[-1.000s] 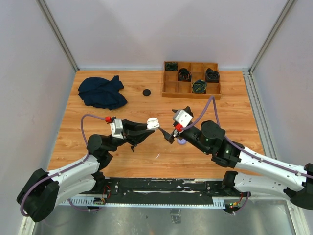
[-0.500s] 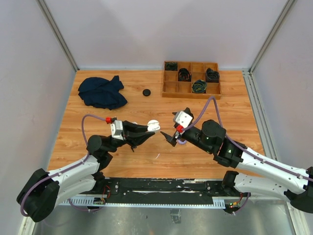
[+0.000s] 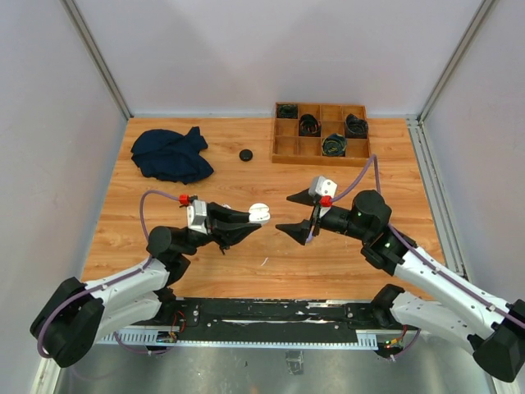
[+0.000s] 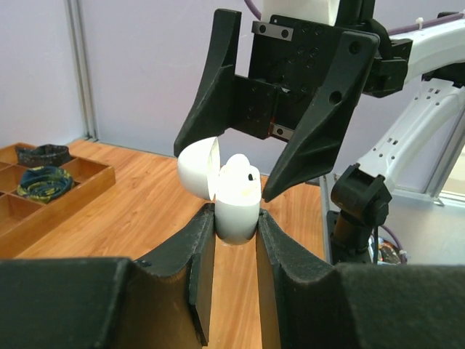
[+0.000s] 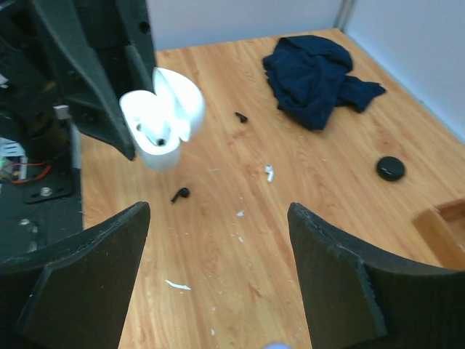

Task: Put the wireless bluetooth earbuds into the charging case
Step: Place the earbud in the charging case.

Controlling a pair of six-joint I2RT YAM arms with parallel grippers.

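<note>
**Current state.** The left gripper [image 4: 234,222] is clamped on the lower body of the white case [image 4: 236,198]. It holds the case up off the table [image 3: 246,254] with the lid hinged open. A seated bud [image 4: 243,177] appears to fill one well; whether the other well is filled cannot be told. The right gripper [image 5: 218,218] faces the case from close by, with its jaws spread wide and nothing between them.

**Loose parts (right wrist view).**
- A black bud [image 5: 180,194] lies on the wood just below the case.
- A white bud [image 5: 269,172] lies further out, toward the round black case [image 5: 391,168].
- A second dark piece [image 5: 240,116], probably another bud, lies nearer the cloth [image 5: 316,69].

**Handling.**
- Each bud is tiny, light, rigid and glossy. It is likely to squirt out of a hard pinch or skate across the wood.
- Take hold across the rounded head and leave the stem free, so the stem can enter the well first.
- Close gently.
- The case shell is just as smooth. The low grip on its body suits it, because the lid and wells stay unobstructed.
- The white bud looks like the match for this case.
</note>
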